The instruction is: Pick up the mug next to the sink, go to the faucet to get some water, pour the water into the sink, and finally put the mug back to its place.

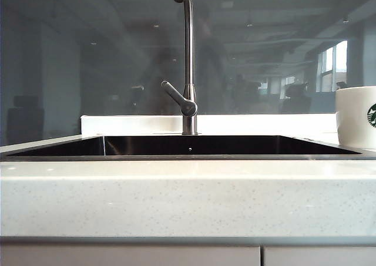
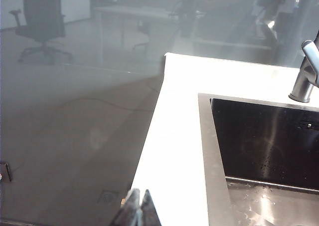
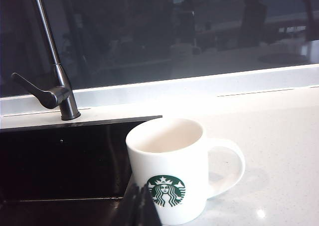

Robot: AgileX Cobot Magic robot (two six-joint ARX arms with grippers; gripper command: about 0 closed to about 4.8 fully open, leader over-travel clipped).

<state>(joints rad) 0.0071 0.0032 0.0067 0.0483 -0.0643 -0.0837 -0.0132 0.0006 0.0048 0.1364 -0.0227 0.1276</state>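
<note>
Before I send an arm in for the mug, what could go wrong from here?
The mug stands upright right at the sink edge, so a nudge could tip it into the basin. Both the left gripper and the right gripper are shut; either must open first or it may shove the mug. The handle faces away from the sink, which may make a handle grasp awkward.

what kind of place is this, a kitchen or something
Probably an office kitchenette: a black sink set in a pale stone counter, a tall steel faucet, a white mug beside the sink, and a glass wall reflecting desks and an office chair.
</note>
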